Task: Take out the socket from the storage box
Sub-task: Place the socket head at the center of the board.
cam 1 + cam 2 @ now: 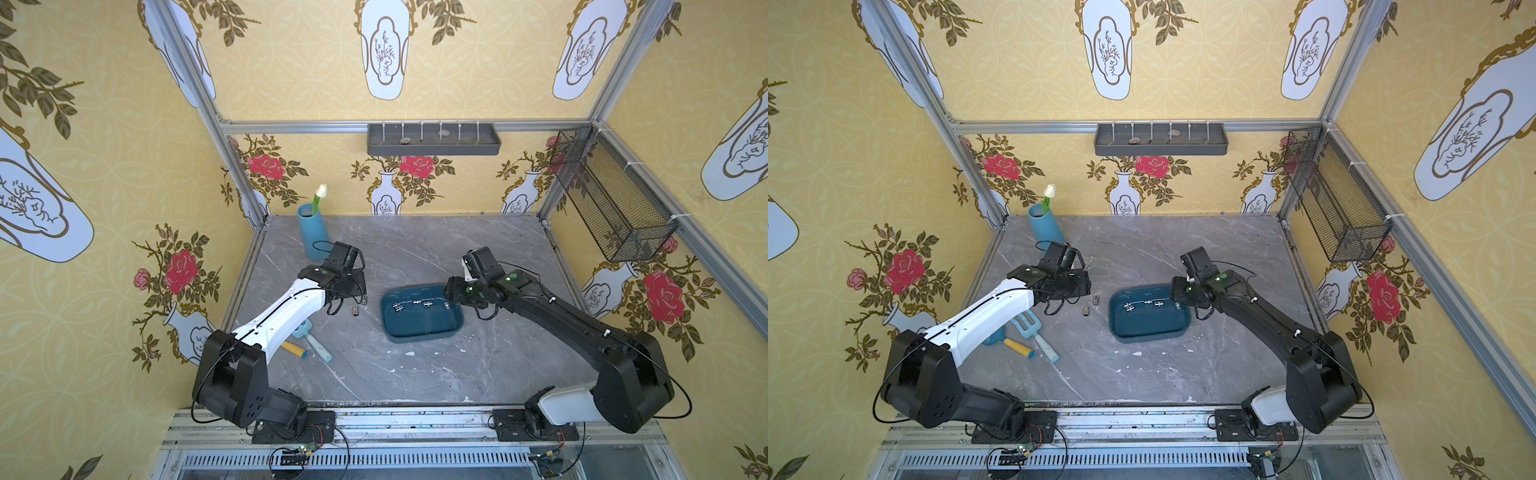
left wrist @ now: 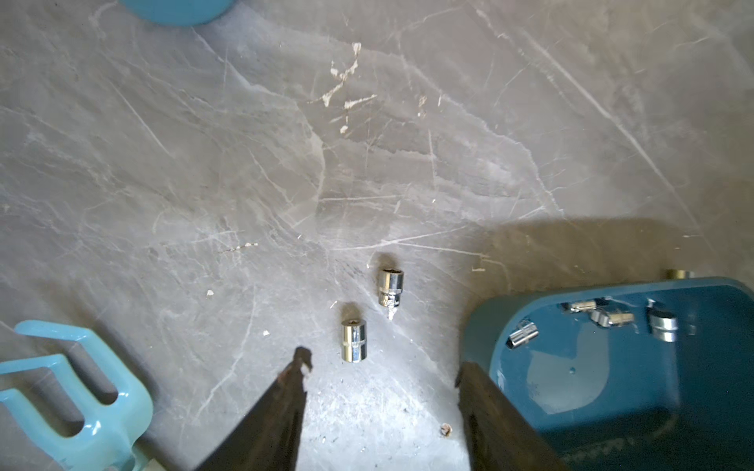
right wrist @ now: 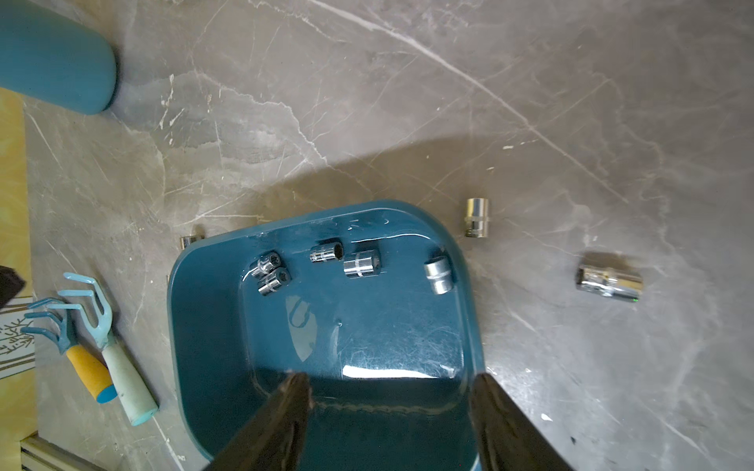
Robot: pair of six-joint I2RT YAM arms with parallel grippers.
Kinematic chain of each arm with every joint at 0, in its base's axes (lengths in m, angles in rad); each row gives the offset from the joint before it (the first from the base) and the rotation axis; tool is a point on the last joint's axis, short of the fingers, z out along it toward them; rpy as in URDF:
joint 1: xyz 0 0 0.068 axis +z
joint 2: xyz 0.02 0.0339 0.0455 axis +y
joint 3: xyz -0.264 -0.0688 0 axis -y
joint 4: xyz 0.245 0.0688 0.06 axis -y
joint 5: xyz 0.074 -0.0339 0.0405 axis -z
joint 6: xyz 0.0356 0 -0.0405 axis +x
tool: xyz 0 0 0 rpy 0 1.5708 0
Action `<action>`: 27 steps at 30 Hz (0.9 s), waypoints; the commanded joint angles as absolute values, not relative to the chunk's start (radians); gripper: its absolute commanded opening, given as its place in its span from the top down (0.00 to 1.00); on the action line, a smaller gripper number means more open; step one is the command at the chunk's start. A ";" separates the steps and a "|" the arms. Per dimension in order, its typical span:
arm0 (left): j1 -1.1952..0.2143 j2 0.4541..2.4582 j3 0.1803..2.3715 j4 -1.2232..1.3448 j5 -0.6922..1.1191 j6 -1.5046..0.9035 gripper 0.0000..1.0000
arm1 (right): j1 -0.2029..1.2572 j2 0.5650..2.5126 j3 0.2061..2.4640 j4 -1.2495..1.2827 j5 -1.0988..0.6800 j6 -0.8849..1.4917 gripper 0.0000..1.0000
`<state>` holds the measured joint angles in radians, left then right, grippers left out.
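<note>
The walls [image 1: 291,62] are yellow with painted vases and red roses, and the counter [image 1: 415,245] is grey stone with white lines. The storage box [image 1: 424,326] sits on the counter, a bit to the right of the middle, away from every edge. There is lots of bare counter behind it and in front of it. The box is dark blue-green, low and shiny, with round corners and a rim that leans outward. Five small silver sockets [image 3: 362,264] lie on their sides in its far half, and two of them lie right together. The rest of the box floor is bare. Two more sockets lie on the counter just left of the box, one [image 2: 353,340] right in front of the left pincer [image 2: 381,363] and one [image 2: 390,286] a little past it. The left pincer is well above the counter beside the box's rim, with its fingers spread apart and nothing between them. The right pincer [image 3: 389,379] hangs over the box, fingers apart too, holding nothing. In the right wrist view two other sockets [image 3: 476,217] lie on the counter outside the box. A blue vase [image 1: 312,232] with a white flower stands in the far left corner, and toy garden tools [image 1: 318,347] lie on the left side of the counter.
</note>
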<state>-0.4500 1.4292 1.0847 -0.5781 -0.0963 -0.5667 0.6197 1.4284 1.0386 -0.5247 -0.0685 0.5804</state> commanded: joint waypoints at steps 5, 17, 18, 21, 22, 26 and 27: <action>-0.445 1.356 1.095 -0.594 -0.054 -0.530 0.19 | 0.711 1.537 1.090 -0.451 -0.039 0.635 0.33; -0.411 1.293 1.048 -0.565 -0.021 -0.531 0.10 | 0.886 1.784 1.247 -0.341 0.053 0.557 0.35; -0.409 1.287 1.045 -0.565 -0.020 -0.530 0.10 | 0.889 1.797 1.247 -0.322 0.052 0.549 0.35; -0.406 1.275 1.040 -0.563 -0.017 -0.525 0.10 | 0.901 1.832 1.252 -0.282 0.057 0.524 0.35; -0.405 1.272 1.039 -0.564 -0.016 -0.525 0.10 | 0.903 1.842 1.254 -0.273 0.058 0.520 0.35; -0.403 1.264 1.031 -0.562 -0.015 -0.522 0.10 | 0.908 1.876 1.252 -0.232 0.057 0.495 0.35; -0.402 1.264 1.030 -0.561 -0.015 -0.523 0.10 | 0.908 1.886 1.252 -0.222 0.053 0.484 0.35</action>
